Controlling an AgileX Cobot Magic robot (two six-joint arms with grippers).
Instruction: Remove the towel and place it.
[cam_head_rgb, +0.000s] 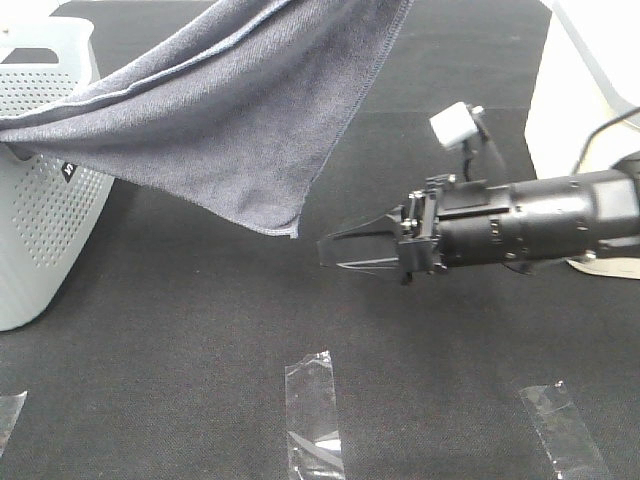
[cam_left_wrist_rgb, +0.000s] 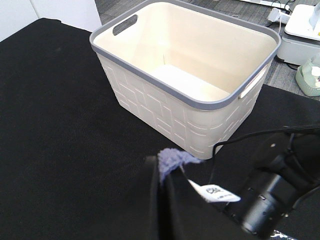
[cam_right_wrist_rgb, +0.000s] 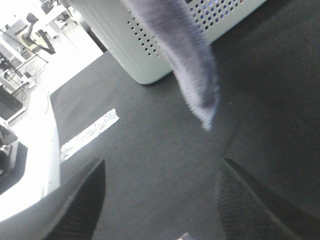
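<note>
So the towel (cam_head_rgb: 230, 120) is hanging in the air, one end at the perforated basket (cam_head_rgb: 40, 230). The left gripper (cam_left_wrist_rgb: 167, 172) is pinched on a tuft of it, and the right gripper (cam_head_rgb: 328, 254) hovers wide apart just beside the dangling corner, over the black table (cam_head_rgb: 180, 350)

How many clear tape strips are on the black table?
3, all along the front: left strip, cut off by the frame edge; centre strip; right strip. Others may hide under the towel.

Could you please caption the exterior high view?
Towel stretched up from the perforated basket, open right gripper beside its corner.
</note>
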